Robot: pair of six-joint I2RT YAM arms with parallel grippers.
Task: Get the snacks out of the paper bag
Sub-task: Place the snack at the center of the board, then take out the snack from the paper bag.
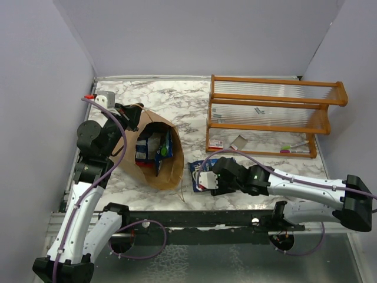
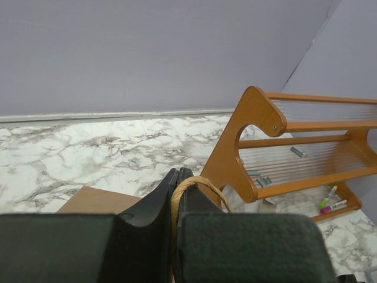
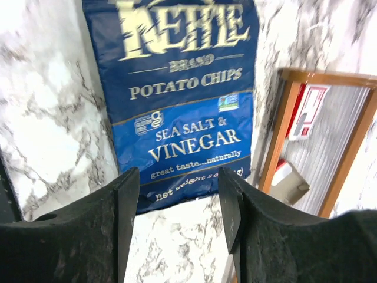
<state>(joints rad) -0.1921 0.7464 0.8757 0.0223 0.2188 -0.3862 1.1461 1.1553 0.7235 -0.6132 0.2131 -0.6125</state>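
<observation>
Left wrist view: I see the paper bag (image 2: 88,200) only as a brown corner. The fingers of the left pincer (image 2: 178,174), pressed together on its handle (image 2: 197,183), cover the rest.

Top view: the packets (image 1: 154,148) inside the bag overlap, so I cannot count them. Right of the bag, the right pincer (image 1: 203,180) covers most of the blue packet (image 1: 194,168).

Right wrist view: the picture's upper edge crops that packet's top.

Items on the rack (image 1: 268,100), farther right of the bag, are too small to identify.

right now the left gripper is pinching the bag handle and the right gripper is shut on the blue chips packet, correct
Not quite. The right gripper is open, its jaws apart over the blue chips packet lying on the table, as the right wrist view shows. The left gripper does pinch the bag handle.
</observation>
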